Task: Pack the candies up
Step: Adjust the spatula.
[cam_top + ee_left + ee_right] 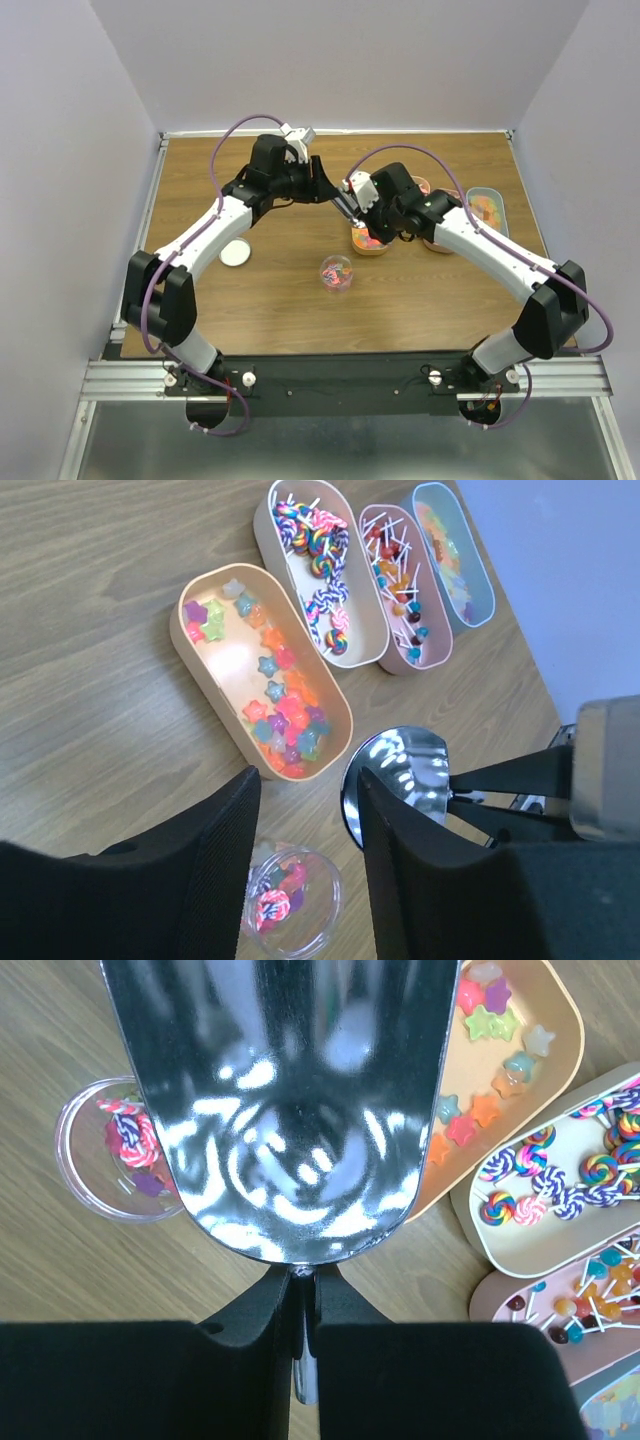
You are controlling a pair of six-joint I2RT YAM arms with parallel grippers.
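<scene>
Inside the beige oblong tray [228, 665] lie small multicoloured star-shaped candies [280, 695], and only a few sit in the clear round plastic cup [320, 910] beside it, so the packing seems at an early scooping step. Over them the shiny metal scoop [290, 1110] hangs empty, its handle pinched by the narrow-set right gripper [302, 1285], while the left gripper [307, 780] is half open, holding nothing. Next the left gripper should close on the scoop so the right can let go of it, before the scoop dips into the tray and tips carefully over the cup.
</scene>
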